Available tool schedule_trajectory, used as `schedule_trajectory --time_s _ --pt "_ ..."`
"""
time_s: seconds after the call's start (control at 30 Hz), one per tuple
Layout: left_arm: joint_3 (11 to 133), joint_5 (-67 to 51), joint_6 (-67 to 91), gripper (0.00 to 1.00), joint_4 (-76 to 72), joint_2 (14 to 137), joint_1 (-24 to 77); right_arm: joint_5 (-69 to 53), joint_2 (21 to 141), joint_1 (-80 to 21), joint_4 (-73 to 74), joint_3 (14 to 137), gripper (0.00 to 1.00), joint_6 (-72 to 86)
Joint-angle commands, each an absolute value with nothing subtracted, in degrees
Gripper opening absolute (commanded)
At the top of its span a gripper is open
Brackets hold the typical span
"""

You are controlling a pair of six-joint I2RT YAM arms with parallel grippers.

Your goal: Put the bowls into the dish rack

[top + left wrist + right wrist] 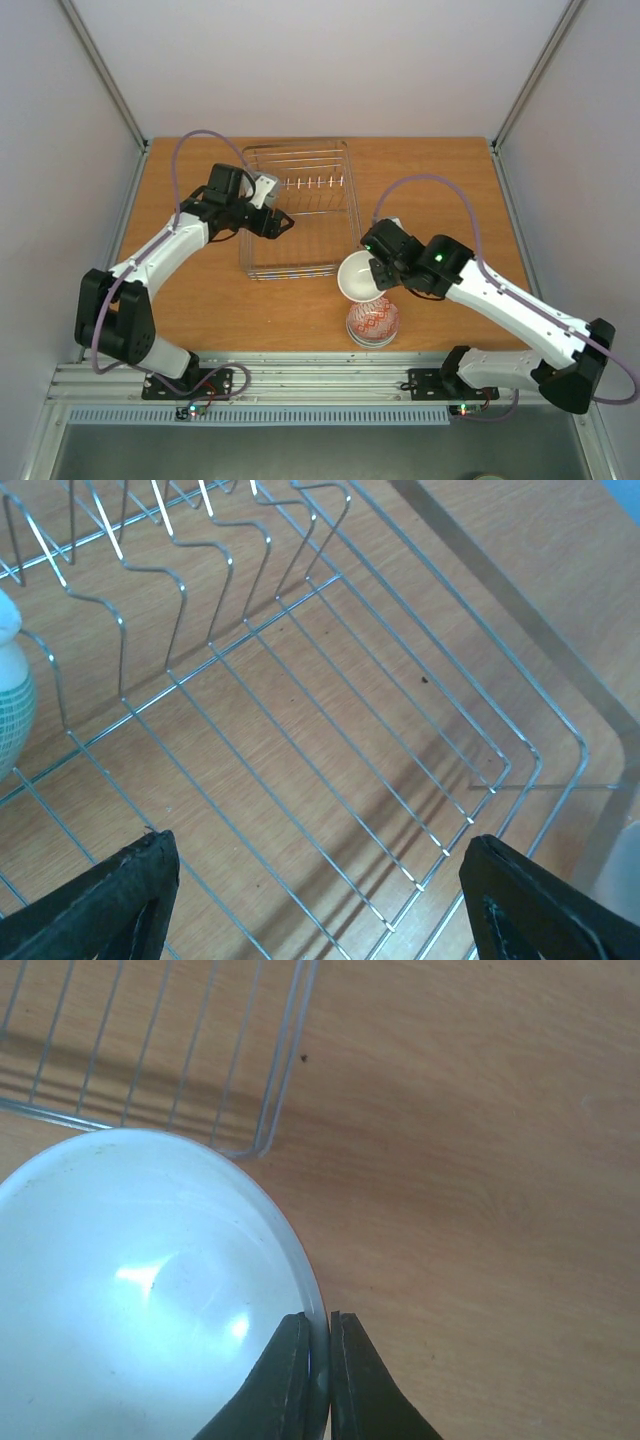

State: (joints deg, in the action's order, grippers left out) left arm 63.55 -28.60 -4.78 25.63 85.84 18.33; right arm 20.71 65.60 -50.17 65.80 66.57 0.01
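The wire dish rack (300, 210) stands mid-table. My left gripper (282, 224) hovers open and empty over its left part; in the left wrist view the gripper (320, 905) sits above the rack's floor wires (330, 730). A pale blue-green bowl (12, 710) shows at that view's left edge, among the divider wires. My right gripper (378, 282) is shut on the rim of a bowl with a white inside (358, 274), held just off the rack's near right corner. The right wrist view shows the fingers (290, 1380) pinching that rim (140, 1290). A red-patterned bowl (373, 322) tops a stack below it.
The rack's corner wires (270, 1110) lie just beyond the held bowl. Bare wooden table (200, 310) lies left of the stack and right of the rack. Enclosure walls and metal posts (105, 80) bound the table at the back and sides.
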Motion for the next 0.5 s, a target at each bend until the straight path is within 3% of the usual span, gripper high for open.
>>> schedule_trajectory --time_s 0.0,0.47 --pt "66.47 -30.55 -5.91 0.77 28.01 83.31 19.02 22.3 69.5 -50.58 59.15 69.78 0.01 -5.46" --pt "67.48 -34.29 -7.75 0.77 32.11 84.34 20.92 21.78 83.75 -50.0 46.65 77.77 0.01 -13.34"
